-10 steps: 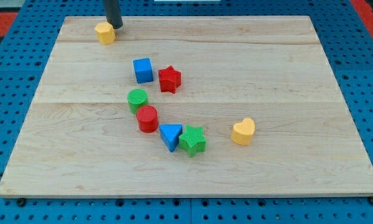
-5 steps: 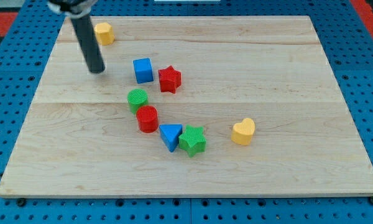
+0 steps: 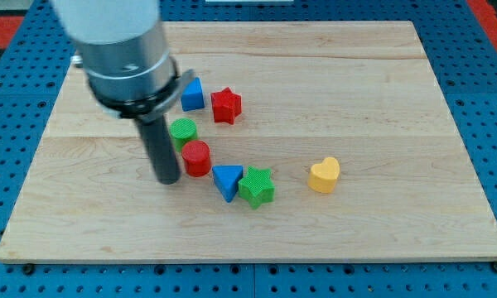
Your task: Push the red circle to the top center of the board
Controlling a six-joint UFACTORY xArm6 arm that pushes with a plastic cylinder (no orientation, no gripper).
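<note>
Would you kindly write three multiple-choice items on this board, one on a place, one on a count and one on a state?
1. Where is my tip relative to the red circle?
A. at its left in the view
B. at its right
C. above it, near the view's top

2. How many green blocks show?
A. one
B. two
C. three

3. How does the yellow heart stand?
A. touching the green star
B. stacked on the blue triangle
C. alone, apart from the others

Answers: 1 A, the rod ends just left of the circle. 2 B, the green circle and green star. 3 C, bare board surrounds it.
</note>
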